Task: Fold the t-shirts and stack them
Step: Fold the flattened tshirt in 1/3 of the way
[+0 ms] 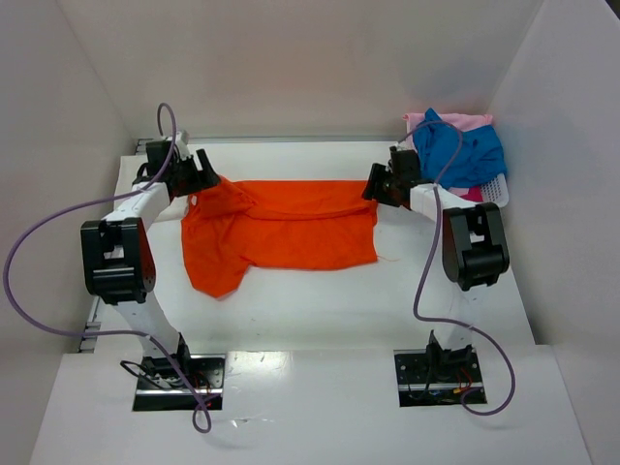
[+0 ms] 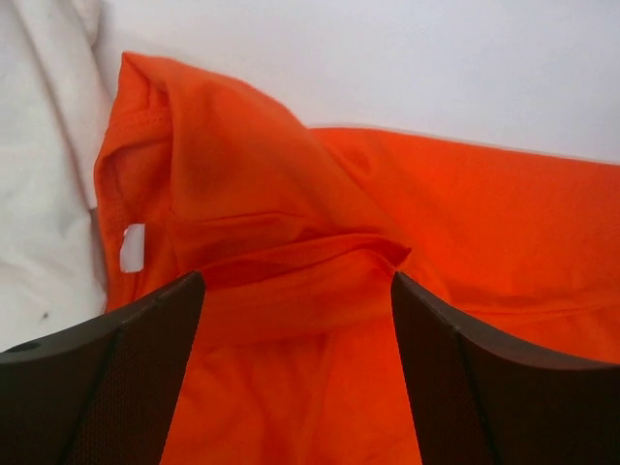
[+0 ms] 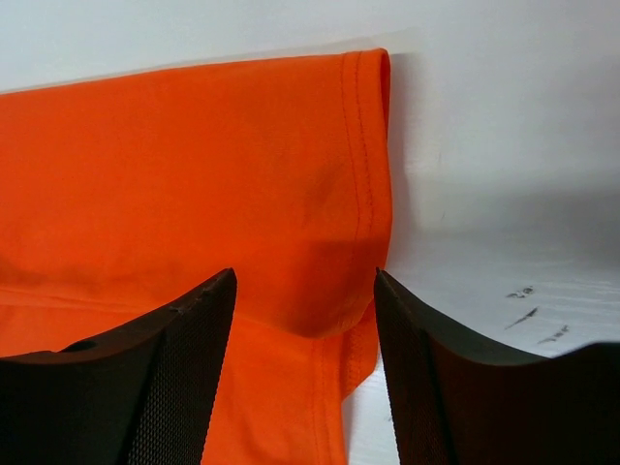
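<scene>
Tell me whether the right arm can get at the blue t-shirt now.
Probably yes: the blue t-shirt lies uncovered atop the basket, close beside the open right gripper.

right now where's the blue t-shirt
In the top view the blue t-shirt sits at the far right corner of the table, heaped with the pink t-shirt on the white basket, just behind the right end effector.

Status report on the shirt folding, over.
Both open: left gripper over the orange tee, right gripper at its hemmed edge. Orange tee down, folded over, left end rumpled. Blue tee and pink tee on basket, out of the way.
</scene>
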`<state>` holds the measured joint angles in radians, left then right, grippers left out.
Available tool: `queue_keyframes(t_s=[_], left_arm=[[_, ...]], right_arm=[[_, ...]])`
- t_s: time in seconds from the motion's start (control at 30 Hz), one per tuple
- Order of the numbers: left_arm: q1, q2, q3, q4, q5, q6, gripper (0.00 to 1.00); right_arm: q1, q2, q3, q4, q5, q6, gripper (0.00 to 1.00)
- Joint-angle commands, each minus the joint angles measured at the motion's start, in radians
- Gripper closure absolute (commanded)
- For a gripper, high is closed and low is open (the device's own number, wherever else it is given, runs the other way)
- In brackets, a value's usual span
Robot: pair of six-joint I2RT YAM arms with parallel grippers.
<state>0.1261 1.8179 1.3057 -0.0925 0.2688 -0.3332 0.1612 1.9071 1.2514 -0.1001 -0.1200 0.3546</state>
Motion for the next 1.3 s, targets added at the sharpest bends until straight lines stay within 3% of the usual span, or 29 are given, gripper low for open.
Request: queue_keyframes(t_s=[0.0, 0.27, 0.47, 0.57, 0.6, 0.73, 1.27], left_arm=[[0.004, -0.016, -0.011, -0.026, -0.055, 0.043, 0.14], [0.004, -0.033, -0.011, -0.015, -0.111, 0.023, 0.13], [0.004, -0.034, -0.011, -0.015, -0.12, 0.033, 0.13], [0.004, -0.043, -0.011, -0.015, -0.12, 0.033, 0.12], [0.004, -0.043, -0.011, -0.015, -0.12, 0.033, 0.12], [0.004, -0.052, -0.011, -0.015, -0.12, 0.042, 0.12], [0.004, -0.061, -0.02, -0.015, -0.111, 0.042, 0.11]], right_arm=[[0.018, 0.072, 0.078, -0.022, 0.023, -0.006, 0.35], [0.036, 0.201, 0.243, -0.132, 0.068, -0.048, 0.35], [0.058, 0.26, 0.315, -0.214, 0.135, -0.039, 0.56], [0.096, 0.301, 0.376, -0.263, 0.179, -0.039, 0.79], [0.097, 0.302, 0.378, -0.276, 0.194, -0.039, 0.8], [0.113, 0.323, 0.421, -0.315, 0.282, -0.039, 0.99], [0.077, 0.332, 0.49, -0.435, 0.522, -0.08, 1.0]])
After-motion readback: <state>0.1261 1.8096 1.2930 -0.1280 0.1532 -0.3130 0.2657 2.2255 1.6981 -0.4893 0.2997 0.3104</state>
